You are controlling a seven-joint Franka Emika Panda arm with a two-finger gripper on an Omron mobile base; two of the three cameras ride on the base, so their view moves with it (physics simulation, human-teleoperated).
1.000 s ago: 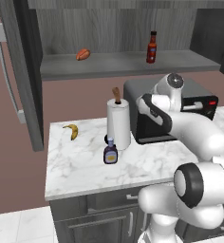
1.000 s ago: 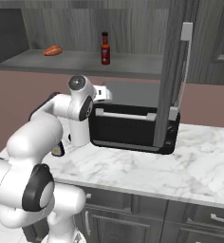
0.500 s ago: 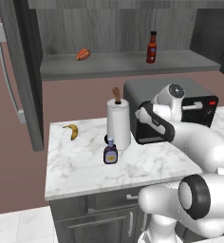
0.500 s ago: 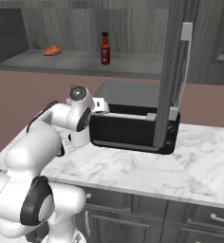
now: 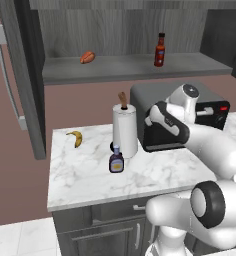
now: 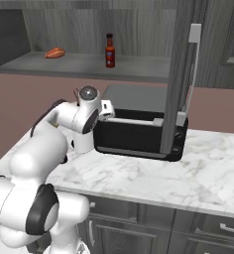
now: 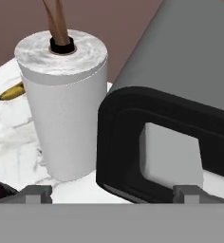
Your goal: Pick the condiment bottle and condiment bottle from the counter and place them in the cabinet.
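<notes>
The squat purple bottle stands upright on the counter, at the front foot of the paper-towel roll, with a banana well apart to its left. The step in hand is judged to be the reach for this bottle: the hand should drop in front of the roll, not over it, come level with the bottle's body below the pale-blue cap, and close across the narrow sides without nudging the roll or the toaster oven. The arm is folded low, elbow toward the base, wrist raised between roll and oven. In the hand view the two fingertips sit far apart with nothing between them, so the hand is spread; the dark edge at that view's lower left is probably the bottle. Farther back, the slim red bottle already stands on the shelf of the cabinet, door swung open, near an orange item.
</notes>
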